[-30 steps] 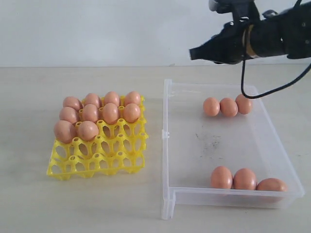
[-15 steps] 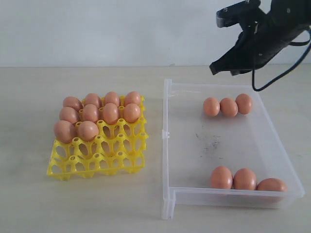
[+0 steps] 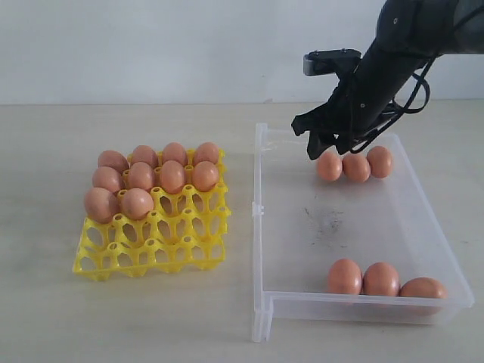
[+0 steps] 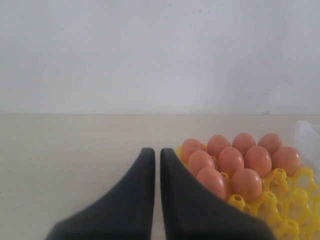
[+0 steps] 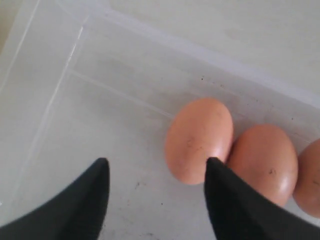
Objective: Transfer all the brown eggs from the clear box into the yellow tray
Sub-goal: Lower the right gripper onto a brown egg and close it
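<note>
Tool (image 3: 325,145) wide above brown eggs (image 3: 355,166)

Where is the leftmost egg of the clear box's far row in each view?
Exterior view: leftmost egg, right of centre, under the right gripper.
Left wrist view: not in it.
Right wrist view: the egg ahead of the open gripper.
Shared landmark: the neighbouring egg touching it.

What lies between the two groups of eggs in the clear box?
Nothing but the bare floor of the clear box, marked by dark scuffs. The exterior view shows it between the far eggs and the near eggs.
</note>
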### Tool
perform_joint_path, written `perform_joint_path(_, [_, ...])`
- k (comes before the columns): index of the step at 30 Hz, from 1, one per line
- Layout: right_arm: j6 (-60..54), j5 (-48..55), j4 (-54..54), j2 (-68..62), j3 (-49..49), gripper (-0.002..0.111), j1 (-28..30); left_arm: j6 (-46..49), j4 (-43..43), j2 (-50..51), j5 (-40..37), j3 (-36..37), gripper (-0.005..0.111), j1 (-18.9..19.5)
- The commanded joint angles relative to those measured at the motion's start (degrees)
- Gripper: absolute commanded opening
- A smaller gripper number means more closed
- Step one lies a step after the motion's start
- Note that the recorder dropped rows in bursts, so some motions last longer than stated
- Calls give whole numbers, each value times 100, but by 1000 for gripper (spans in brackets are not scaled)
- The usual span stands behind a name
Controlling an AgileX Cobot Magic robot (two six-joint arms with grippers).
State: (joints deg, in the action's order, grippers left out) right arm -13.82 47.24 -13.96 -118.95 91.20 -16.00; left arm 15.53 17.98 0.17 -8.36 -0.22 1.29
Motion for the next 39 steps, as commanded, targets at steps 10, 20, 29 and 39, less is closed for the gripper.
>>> perform_joint_path(10, [360,-829,276,-376,45,55,-1,1,30,-17,83,22,4,12])
perform_joint_path(20, [474,-1004,375,-683,45,55,-1,1,30,-17,83,22,4,12])
perform_joint_path(29, [423,-1098,367,-855,45,55,-1,1,30,-17,83,22,4,12])
perform_joint_path(39, [-168,-806,418,-855,45,55,-1,1,30,-17,83,22,4,12])
